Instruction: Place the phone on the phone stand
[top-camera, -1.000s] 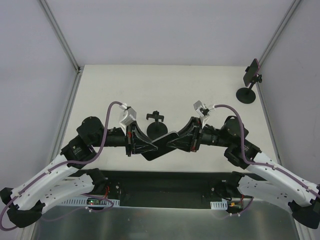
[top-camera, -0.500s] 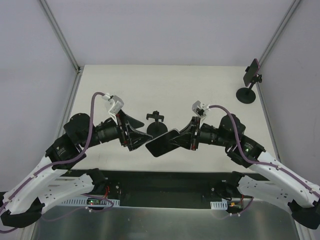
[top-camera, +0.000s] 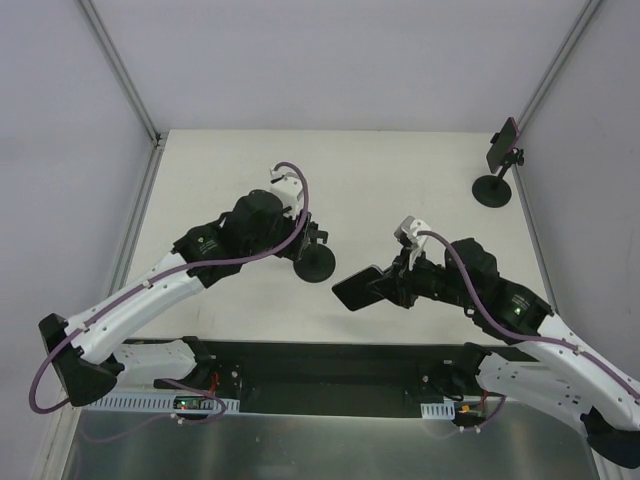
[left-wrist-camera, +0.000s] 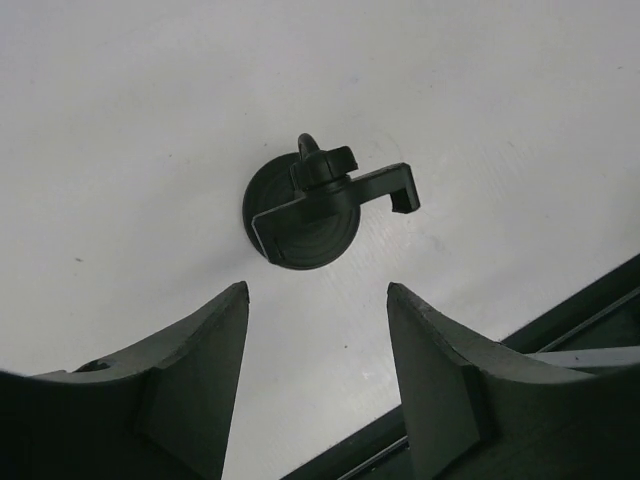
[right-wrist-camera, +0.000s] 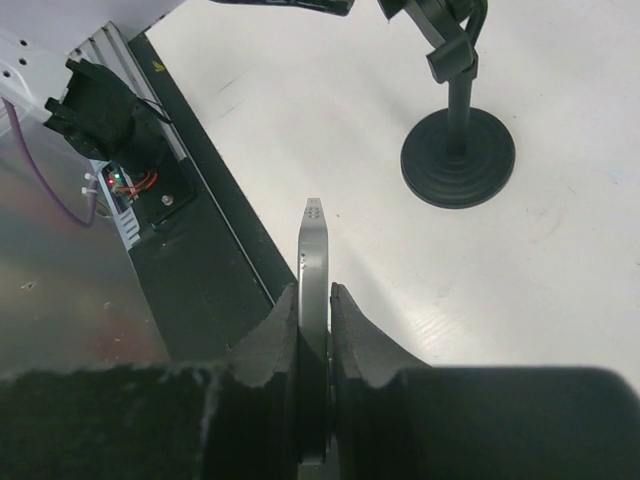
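Black phone (top-camera: 357, 291) clamped in right pincer (right-wrist-camera: 313, 293); left pincer (left-wrist-camera: 317, 292) spread, seemingly above phone stand (left-wrist-camera: 300, 218).

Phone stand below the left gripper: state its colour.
The phone stand is black throughout; the left wrist view shows it best.

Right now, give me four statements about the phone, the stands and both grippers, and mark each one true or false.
1. The right gripper is shut on the phone. True.
2. The left gripper is clamped on the phone stand. False: it is open and above the stand, not touching it.
3. The phone rests on the phone stand. False: the right gripper holds it, apart from the stand, whose cradle is empty.
4. A second stand at the far right carries a second phone. True.
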